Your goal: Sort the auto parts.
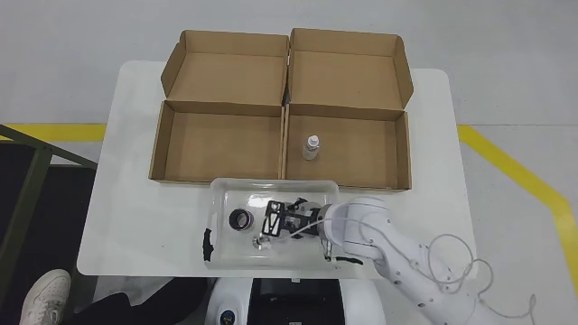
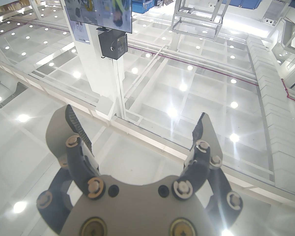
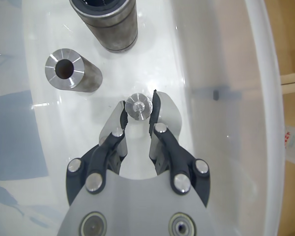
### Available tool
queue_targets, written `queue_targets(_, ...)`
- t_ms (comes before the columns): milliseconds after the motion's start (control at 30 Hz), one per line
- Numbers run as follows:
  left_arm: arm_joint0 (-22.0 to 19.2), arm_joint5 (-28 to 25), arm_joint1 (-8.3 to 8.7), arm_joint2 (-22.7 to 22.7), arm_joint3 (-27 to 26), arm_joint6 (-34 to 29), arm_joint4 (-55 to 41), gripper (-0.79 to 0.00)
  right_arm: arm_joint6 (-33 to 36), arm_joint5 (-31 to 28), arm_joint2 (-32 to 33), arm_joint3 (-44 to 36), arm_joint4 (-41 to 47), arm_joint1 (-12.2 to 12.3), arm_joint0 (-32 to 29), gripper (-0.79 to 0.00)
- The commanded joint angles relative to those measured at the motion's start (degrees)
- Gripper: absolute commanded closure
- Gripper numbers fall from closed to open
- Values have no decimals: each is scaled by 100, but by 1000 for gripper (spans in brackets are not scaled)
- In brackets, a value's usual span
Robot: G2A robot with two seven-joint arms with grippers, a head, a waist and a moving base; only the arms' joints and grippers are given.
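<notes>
- The right gripper [image 3: 139, 104] is low inside a clear plastic bin [image 3: 260, 99], its jaws narrowed and closing on a small metal stud [image 3: 137, 112] that stands upright between the pads.
- Just ahead of the fingertips, a little to one side and apart from them, stands a short steel sleeve [image 3: 72, 73] with a hole through its centre.
- Farther ahead in the same bin stands a larger, dark-lined cylindrical bearing [image 3: 105, 13], near the sleeve but not touching it.
- Beyond the bin, on the side away from the robot, two open cardboard boxes sit side by side on the white table [image 1: 135, 208]. The left box [image 1: 217, 144] has a bare floor, and the right box [image 1: 361, 149] holds a small white bottle [image 1: 311, 147].
- The left gripper [image 2: 136, 124] points up at the ceiling, its jaws spread wide with nothing between them.
</notes>
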Motion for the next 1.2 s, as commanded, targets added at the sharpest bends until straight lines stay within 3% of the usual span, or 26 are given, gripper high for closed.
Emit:
queue_targets(0, 0, 0, 0, 0, 0, 0, 0, -785, -47, -22, 28, -89, 27, 11, -35, 0)
queue_targets(333, 0, 0, 0, 0, 0, 0, 0, -785, -515, -65, 514, -1010, 97, 151, -480, 0)
queue_targets(833, 0, 0, 0, 0, 0, 0, 0, -785, -3144, -14, 1732, -1986, 459, 316, -1215, 0)
queue_targets(1033, 0, 0, 0, 0, 0, 0, 0, -785, -4209, -427, 1987, -1840, 1142, 330, -1290, 0)
queue_targets(1167, 0, 0, 0, 0, 0, 0, 0, -785, -4492, -635, 2177, -1697, 1547, 338, -1179, 0)
